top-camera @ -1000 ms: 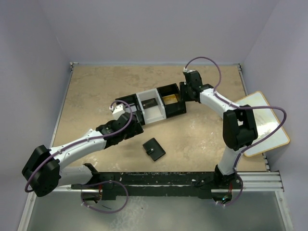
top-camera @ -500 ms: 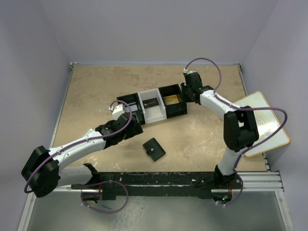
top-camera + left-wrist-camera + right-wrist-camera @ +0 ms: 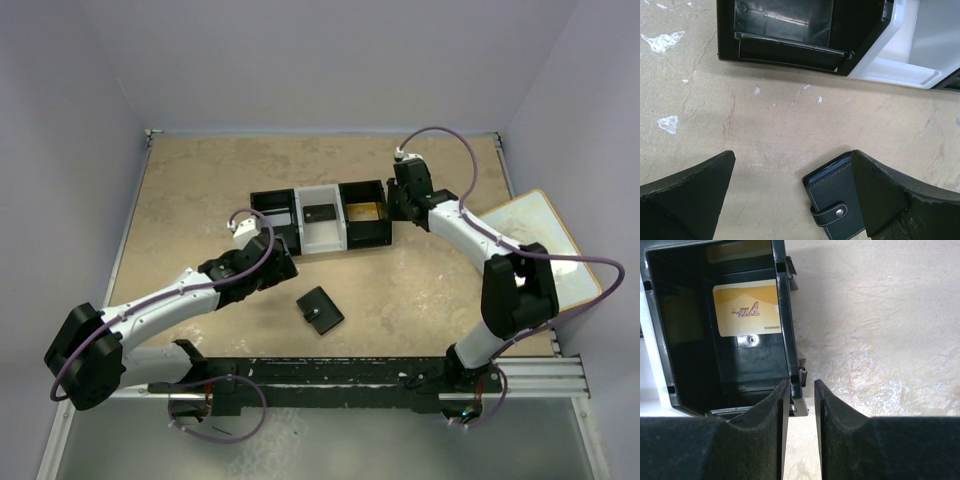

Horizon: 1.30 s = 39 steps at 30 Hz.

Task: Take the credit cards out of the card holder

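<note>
Card holder [image 3: 320, 311] closed, right arm [image 3: 470, 228] at tray [image 3: 368, 239]

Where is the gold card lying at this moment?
In the top view the gold card lies flat in the right black compartment of the tray, beside the right gripper, which is slightly open at that compartment's outer wall.

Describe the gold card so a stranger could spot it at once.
Find the three-compartment tray mid-table. Its right-end black compartment holds the gold card, flat on the floor. It alone is yellow with print; the dark card in the white middle compartment is not.
</note>
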Tool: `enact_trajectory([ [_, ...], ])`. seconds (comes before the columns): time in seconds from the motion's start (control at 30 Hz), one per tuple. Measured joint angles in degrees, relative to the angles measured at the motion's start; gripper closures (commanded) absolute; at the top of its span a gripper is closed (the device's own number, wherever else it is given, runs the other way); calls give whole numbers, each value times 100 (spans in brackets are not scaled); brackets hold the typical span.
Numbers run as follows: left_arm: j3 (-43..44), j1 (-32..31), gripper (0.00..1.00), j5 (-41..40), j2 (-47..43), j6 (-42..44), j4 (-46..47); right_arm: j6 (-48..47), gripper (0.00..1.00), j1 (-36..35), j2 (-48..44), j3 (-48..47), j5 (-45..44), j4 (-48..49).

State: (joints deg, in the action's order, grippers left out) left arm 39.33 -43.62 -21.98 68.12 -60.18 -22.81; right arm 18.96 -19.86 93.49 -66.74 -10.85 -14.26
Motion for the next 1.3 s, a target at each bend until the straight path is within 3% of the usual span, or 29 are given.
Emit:
enact_trajectory([
  [0.23,0,0,1,146,0,83,31,107,59,0,-529,74,96,-35],
  [0.37,-61,0,0,492,0,146,330,317,58,-2,-1513,697,761,267],
  [0.57,-118,-339,15,1043,264,315,673,1093,57,-457,-2712,2236,1773,1106],
  [0.67,142,-839,23,1023,673,439,468,1530,58,-979,-2817,2905,2011,1342],
  [0.8,472,-1259,27,975,1108,466,234,2052,57,-1364,-2922,3718,2218,1593],
  [1.07,981,-1698,33,525,1543,273,-404,2675,56,-1384,-3434,4457,2391,1864],
  [1.3,1434,-1939,37,299,2162,223,-802,3108,56,-1386,-3311,4846,2710,2452],
])
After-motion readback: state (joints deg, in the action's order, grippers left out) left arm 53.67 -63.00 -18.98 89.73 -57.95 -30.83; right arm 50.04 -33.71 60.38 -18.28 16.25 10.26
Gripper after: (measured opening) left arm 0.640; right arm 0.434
